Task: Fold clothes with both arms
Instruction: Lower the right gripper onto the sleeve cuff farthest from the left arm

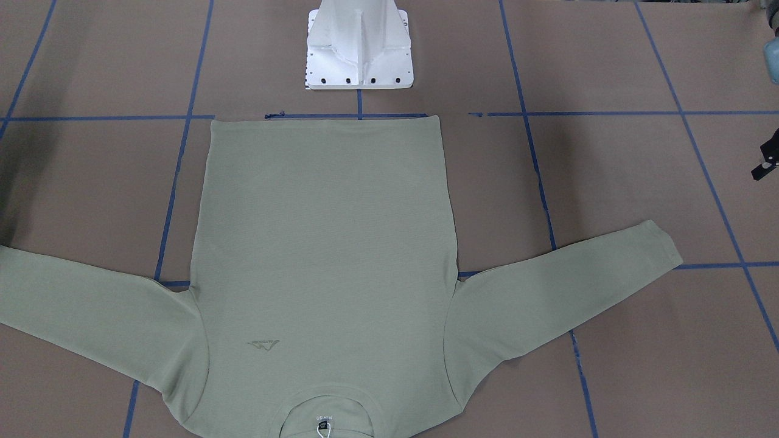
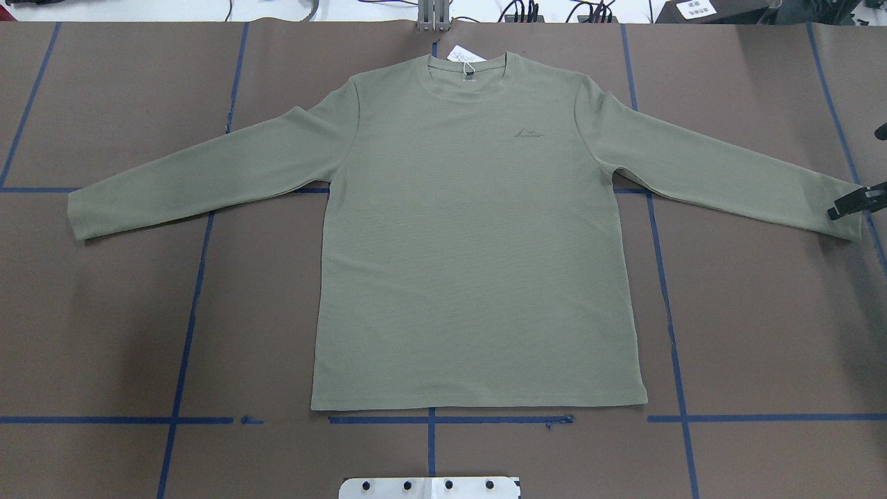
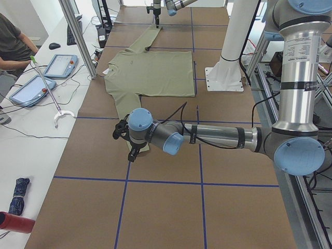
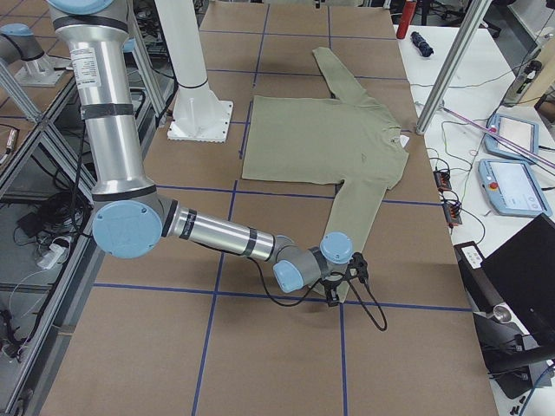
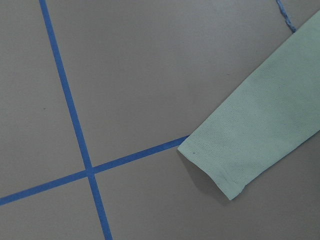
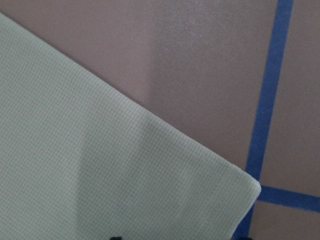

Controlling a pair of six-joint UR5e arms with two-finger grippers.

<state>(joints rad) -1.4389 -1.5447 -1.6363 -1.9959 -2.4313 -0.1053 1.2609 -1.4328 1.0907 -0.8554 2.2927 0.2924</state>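
- Nearest the right wrist lens, the right gripper point(image 2: 855, 202) is seen low over the cuff point(image 6: 190, 185) of the sleeve on that side. Its jaws are fairly wide open.
- The left gripper point(image 3: 133, 154) is held near the other cuff point(image 5: 227, 160), apart from it. Its jaws are wide open.
- The pale sage-green shirt point(image 2: 478, 263) is spread flat, face up, mid-table point(image 2: 104, 333), with sleeves out and hem toward the white pedestal point(image 1: 359, 55). The chest logo point(image 2: 528, 133) is tonal, and a hang tag point(image 2: 461, 53) lies at the collar.
- Blue tape lines point(image 5: 75, 125) are laid across the brown surface.
- One sleeve is cut off by the front view's edge.
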